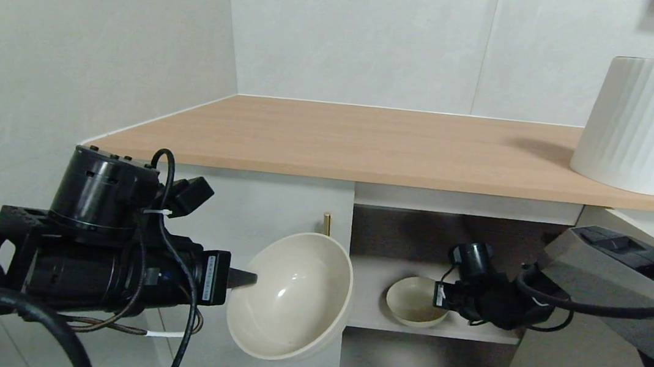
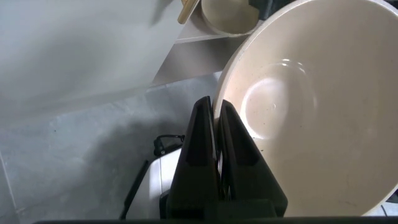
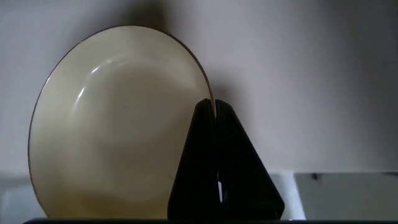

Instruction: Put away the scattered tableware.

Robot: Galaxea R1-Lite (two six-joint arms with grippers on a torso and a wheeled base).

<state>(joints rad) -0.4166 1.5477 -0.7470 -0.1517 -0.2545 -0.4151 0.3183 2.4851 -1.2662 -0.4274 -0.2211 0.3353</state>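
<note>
While right gripper (image 1: 439, 295) clamps small bowl (image 1: 410, 302) near front edge of shelf (image 1: 367, 302), left gripper (image 1: 252, 278) holds big bowl (image 1: 295, 297) midair, not yet stored.

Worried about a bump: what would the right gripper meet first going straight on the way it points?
Probably the cabinet's grey inner wall behind the small cream bowl that the right gripper clamps; depth unclear.

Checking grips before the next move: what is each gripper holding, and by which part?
Left gripper pinches the large bowl by its rim; right gripper pinches the small bowl by its rim.
</note>
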